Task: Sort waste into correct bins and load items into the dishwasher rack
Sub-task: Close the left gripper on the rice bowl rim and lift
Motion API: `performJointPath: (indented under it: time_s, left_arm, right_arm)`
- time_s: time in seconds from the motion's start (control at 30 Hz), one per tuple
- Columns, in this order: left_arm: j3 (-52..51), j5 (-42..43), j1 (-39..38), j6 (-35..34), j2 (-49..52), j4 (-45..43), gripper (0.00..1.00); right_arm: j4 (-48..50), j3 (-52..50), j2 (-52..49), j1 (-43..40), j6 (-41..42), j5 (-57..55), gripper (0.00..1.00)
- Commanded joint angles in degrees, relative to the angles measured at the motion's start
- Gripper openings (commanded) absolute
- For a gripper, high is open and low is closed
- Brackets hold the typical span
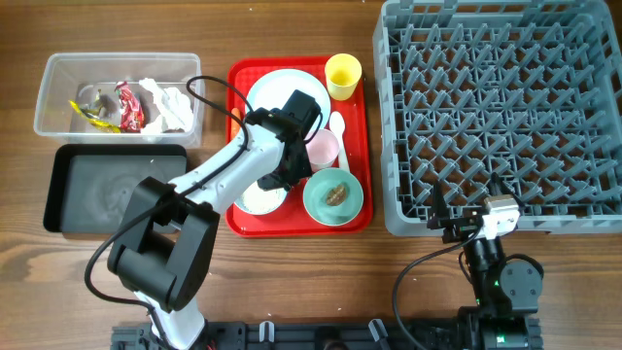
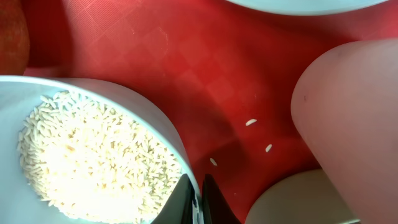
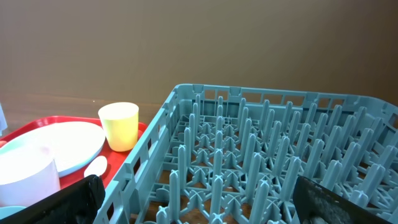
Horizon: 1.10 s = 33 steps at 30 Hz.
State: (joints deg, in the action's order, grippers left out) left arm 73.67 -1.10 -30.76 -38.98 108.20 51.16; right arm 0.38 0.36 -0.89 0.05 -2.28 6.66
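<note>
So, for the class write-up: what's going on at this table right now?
The left gripper is pinched on the rim of the rice bowl, which sits on the red tray with the rice in it. Wrappers and tissue lie in the clear tub. The plate and yellow cup are on the tray, and the rack holds no dishes. The right gripper hangs open at the rack's front edge, holding nothing.
</note>
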Motion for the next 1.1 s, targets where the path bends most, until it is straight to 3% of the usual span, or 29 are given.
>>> performJointPath:
  time_s: [0.0, 0.5, 1.07]
  left_arm:
    - [-0.59, -0.94, -0.15, -0.5, 0.48, -0.31, 0.04]
    - [4.0, -1.57, -0.13, -0.46, -2.75, 5.75, 0.04]
    - [3.48, -1.66, -0.79, 2.67, -3.56, 4.81, 0.04]
  right_arm:
    - [0.17, -0.07, 0.46, -0.28, -0.59, 0.92, 1.0]
    - [0.17, -0.07, 0.46, -0.28, -0.59, 0.9, 1.0]
    - [0.15, -0.07, 0.46, -0.28, -0.59, 0.9, 1.0]
